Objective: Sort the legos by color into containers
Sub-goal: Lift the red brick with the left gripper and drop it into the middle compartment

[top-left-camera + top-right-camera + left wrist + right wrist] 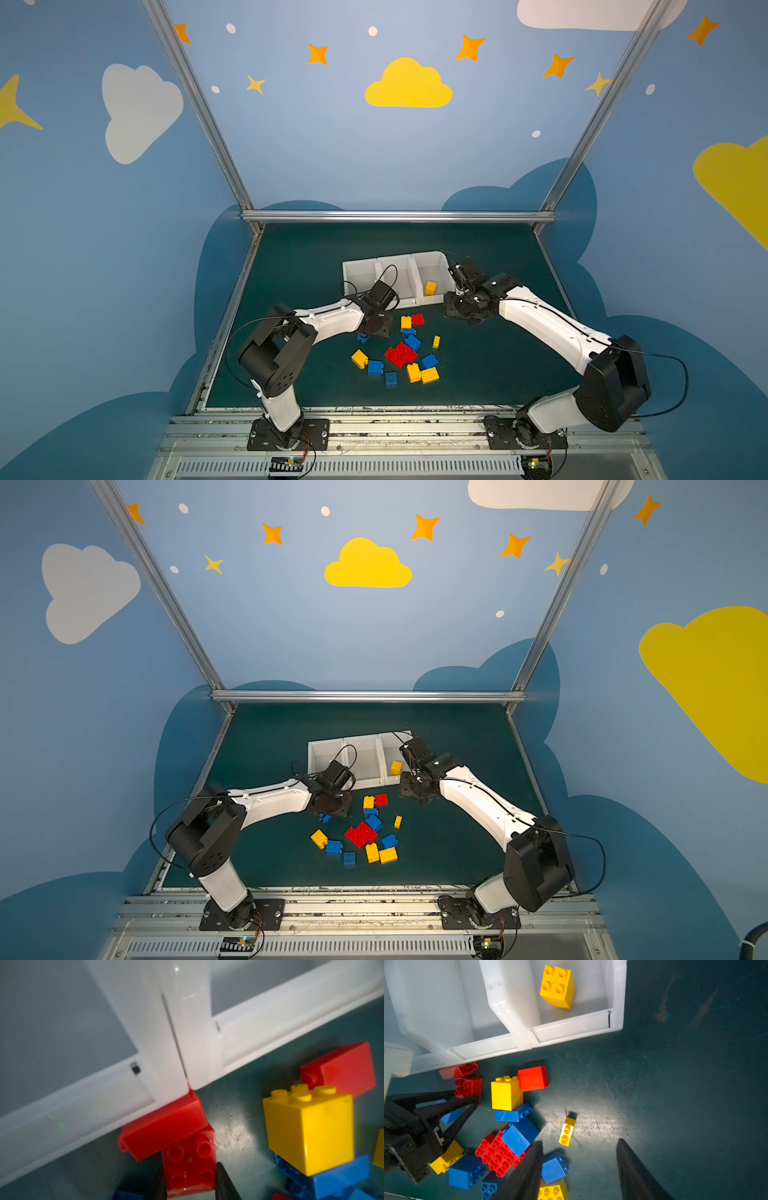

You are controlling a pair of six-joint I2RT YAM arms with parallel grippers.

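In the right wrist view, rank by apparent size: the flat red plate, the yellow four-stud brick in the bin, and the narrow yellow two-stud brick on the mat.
1. flat red plastic plate, partly under a blue plastic brick
2. yellow four-stud plastic brick
3. narrow yellow two-stud plastic brick
No near ties in this view.

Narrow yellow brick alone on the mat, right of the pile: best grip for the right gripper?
Pinch the narrow yellow brick across its two long sides, from straight above. It lies flat, touching nothing, so both sides look free for the open right gripper.
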